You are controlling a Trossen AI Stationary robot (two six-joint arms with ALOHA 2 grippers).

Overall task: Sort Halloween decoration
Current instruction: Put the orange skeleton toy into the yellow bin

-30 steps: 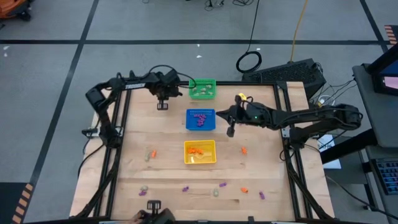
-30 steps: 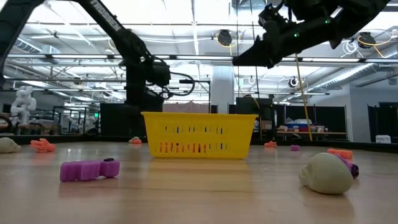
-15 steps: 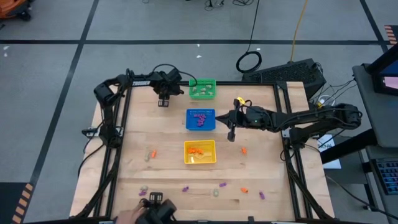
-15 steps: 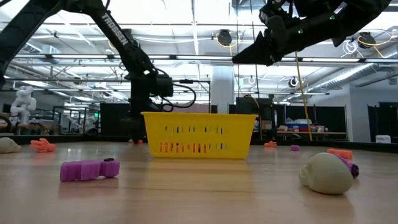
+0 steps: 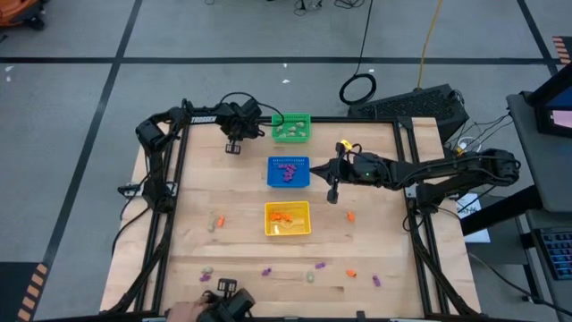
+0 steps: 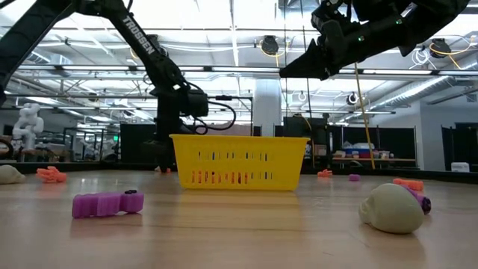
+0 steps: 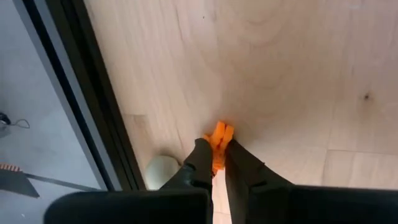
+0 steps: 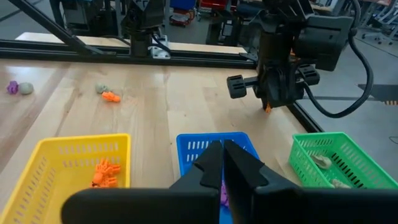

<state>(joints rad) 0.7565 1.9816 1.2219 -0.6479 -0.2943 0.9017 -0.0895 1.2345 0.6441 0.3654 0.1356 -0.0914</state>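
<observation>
My left gripper (image 5: 234, 148) stands at the table's far left, beside the green basket (image 5: 291, 128), pointing steeply down and shut on a small orange trinket (image 7: 217, 142). A pale trinket (image 7: 163, 172) lies by the table's frame, close to one finger. My right gripper (image 5: 332, 191) hangs shut and empty in the air just right of the blue basket (image 5: 288, 172), which holds purple trinkets. Orange trinkets lie in the yellow basket (image 5: 287, 218). More orange, purple and pale trinkets lie on the wood, such as an orange one (image 5: 350, 216) and a purple one (image 6: 107, 203). My left gripper pinches the orange trinket's near part (image 7: 217, 157) between its two fingertips, coming from above and pointing steeply down. The trinket's far end (image 7: 220, 129) sticks out past the fingertips, right at the tabletop; I cannot tell whether it is lifted clear.
The three baskets stand in a row down the table's middle. The table's dark frame rail (image 7: 93, 112) runs close by my left gripper. Several trinkets lie along the near edge, among them a pale skull (image 6: 393, 208). A person's hand (image 5: 183, 312) with a dark device shows at the near edge.
My left gripper has sunk toward the tabletop at the far left, down onto the spot where the orange trinket lies. My right arm has kept still.
</observation>
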